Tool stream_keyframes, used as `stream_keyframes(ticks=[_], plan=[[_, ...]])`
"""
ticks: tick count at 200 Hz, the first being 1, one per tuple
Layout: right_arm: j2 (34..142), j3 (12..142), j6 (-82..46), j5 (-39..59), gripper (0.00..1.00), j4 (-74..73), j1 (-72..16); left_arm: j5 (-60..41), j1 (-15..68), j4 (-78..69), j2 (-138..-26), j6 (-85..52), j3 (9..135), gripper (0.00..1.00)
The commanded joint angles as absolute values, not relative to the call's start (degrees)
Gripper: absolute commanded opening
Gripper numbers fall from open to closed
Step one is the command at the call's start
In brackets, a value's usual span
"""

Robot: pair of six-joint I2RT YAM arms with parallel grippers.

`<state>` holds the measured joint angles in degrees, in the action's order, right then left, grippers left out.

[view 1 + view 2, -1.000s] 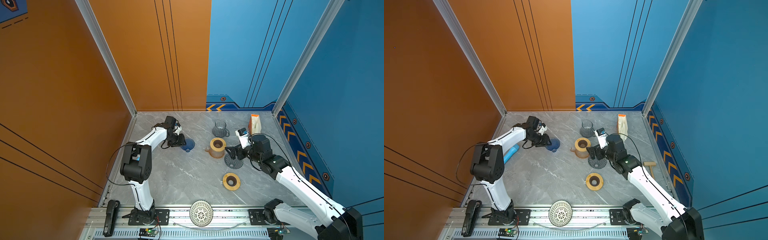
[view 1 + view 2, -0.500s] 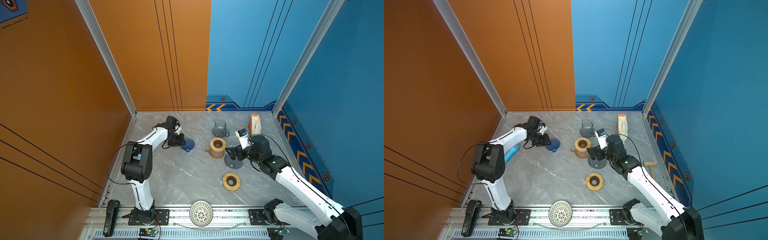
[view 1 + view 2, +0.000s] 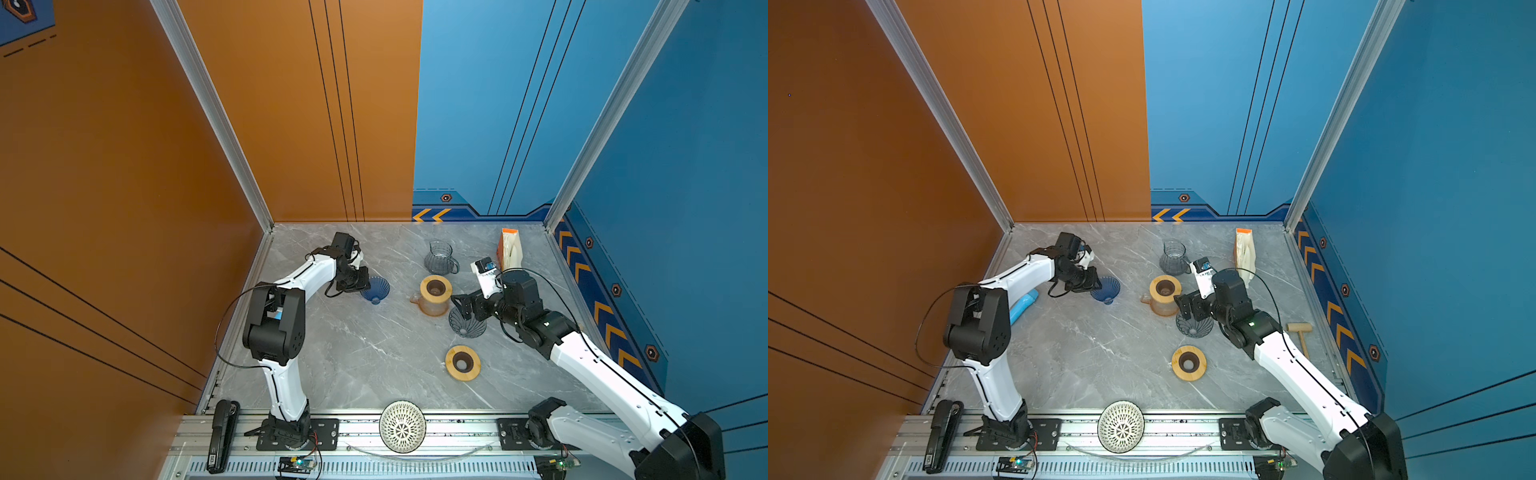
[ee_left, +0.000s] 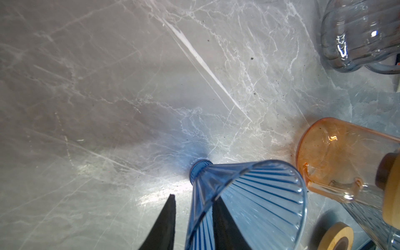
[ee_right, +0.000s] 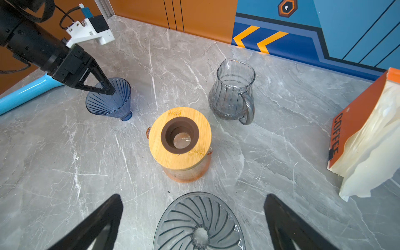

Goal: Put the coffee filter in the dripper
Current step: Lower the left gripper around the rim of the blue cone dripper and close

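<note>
The coffee filters (image 5: 368, 140) are cream papers in an orange pack (image 3: 510, 249) standing at the back right, with neither gripper near them. A blue ribbed dripper (image 3: 375, 289) leans on its spout left of centre. My left gripper (image 4: 193, 198) straddles its wall, one finger inside the cone and one outside. A gap still shows at the outer finger (image 4: 168, 216), so the jaws are open. A grey dripper (image 5: 199, 225) sits on the table between the wide-open fingers of my right gripper (image 5: 193, 195), untouched.
An orange carafe with a bamboo lid (image 3: 434, 291) stands between the two drippers, with a grey glass jug (image 3: 440, 257) behind it. A bamboo ring (image 3: 462, 363), a wooden mallet (image 3: 1300, 332), a light blue handle (image 3: 1023, 305) and a white lattice cone (image 3: 402, 426) lie around.
The left gripper's jaws have narrowed around the blue dripper's wall. The right arm and its open gripper have stayed where they were.
</note>
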<state>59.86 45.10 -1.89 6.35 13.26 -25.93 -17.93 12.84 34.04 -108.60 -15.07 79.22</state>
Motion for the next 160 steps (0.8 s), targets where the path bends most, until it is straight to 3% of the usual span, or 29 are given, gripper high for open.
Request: stream_keyframes(ticks=[1, 160], plan=[[60.2, 44.8, -1.8, 5.5, 1.00, 12.6, -26.3, -16.9, 13.3, 34.5, -109.6, -15.5, 78.6, 0.29], [61.2, 44.9, -1.6, 5.3, 1.00, 11.8, -26.3, -16.7, 13.4, 34.5, -108.8, -15.8, 78.3, 0.14]])
